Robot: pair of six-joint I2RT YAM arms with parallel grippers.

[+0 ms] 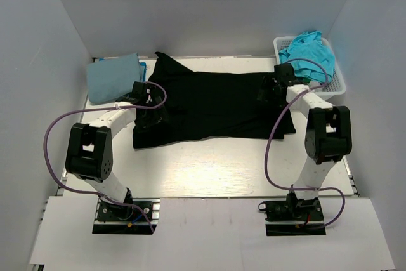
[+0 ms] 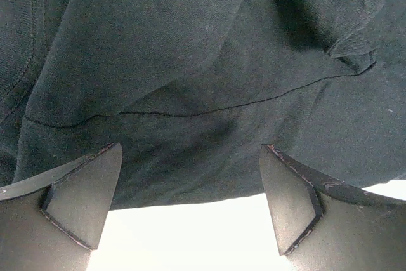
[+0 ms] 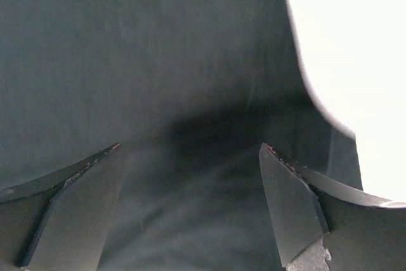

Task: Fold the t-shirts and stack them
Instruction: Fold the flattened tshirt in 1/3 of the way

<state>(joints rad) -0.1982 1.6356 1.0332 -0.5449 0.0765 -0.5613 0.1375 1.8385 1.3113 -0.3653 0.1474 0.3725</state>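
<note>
A large black t-shirt (image 1: pixel 216 103) lies spread across the middle of the table. A folded light blue t-shirt (image 1: pixel 113 77) lies at the back left. A turquoise t-shirt (image 1: pixel 309 49) fills the white basket at the back right. My left gripper (image 1: pixel 147 96) is open over the black shirt's left end; in the left wrist view its jaws (image 2: pixel 190 204) straddle the wrinkled hem (image 2: pixel 190 125). My right gripper (image 1: pixel 273 85) is open over the shirt's right end; in the right wrist view (image 3: pixel 190 207) smooth black cloth (image 3: pixel 158 61) lies between its jaws.
The white slotted basket (image 1: pixel 339 84) stands at the back right corner. Grey walls enclose the table on three sides. Bare white table (image 1: pixel 222 169) lies between the black shirt and the arm bases. Purple cables loop beside both arms.
</note>
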